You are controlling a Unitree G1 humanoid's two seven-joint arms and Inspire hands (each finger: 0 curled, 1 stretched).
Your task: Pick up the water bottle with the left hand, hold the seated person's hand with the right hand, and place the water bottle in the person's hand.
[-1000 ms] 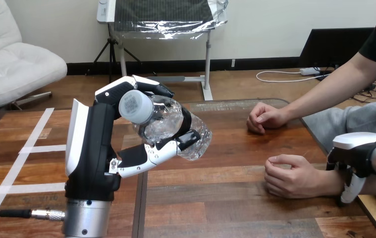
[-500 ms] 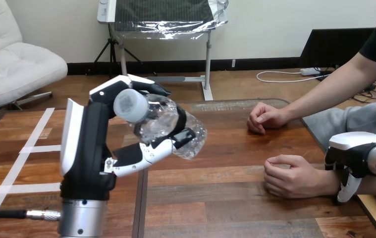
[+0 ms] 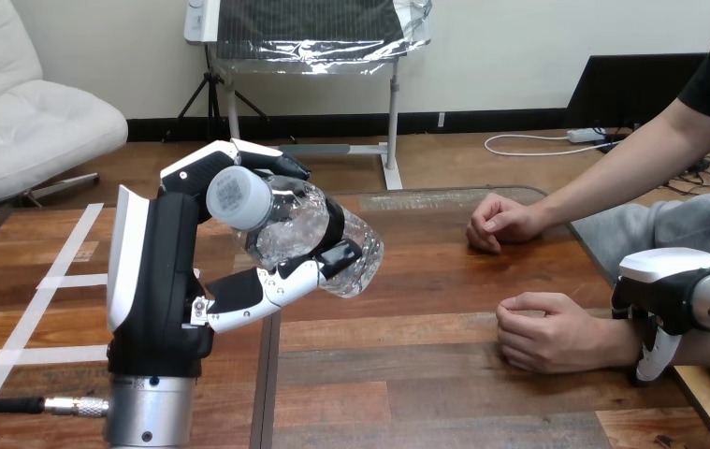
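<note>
Clear plastic water bottle (image 3: 309, 234) clamped in my left hand (image 3: 159, 281), up off the tabletop (image 3: 426, 393), drifting slightly left, away from the person's nearer hand (image 3: 547, 332). My right hand (image 3: 659, 285) sits at that wrist (image 3: 617, 341); grip there, cannot tell.

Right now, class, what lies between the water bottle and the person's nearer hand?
Head view: only bare table separates the water bottle from the person's nearer hand.

A wooden table (image 3: 426, 309) of dark brown planks spreads across the lower view; its far edge (image 3: 444, 194) looks pale and rounds off at the right corner; a dark seam (image 3: 267, 393) runs back from the near edge; left of it, white tape strips (image 3: 61, 281) cross the wood; the person's farther hand (image 3: 499, 223) rests on the table near that far edge, fingers loosely curled.
</note>
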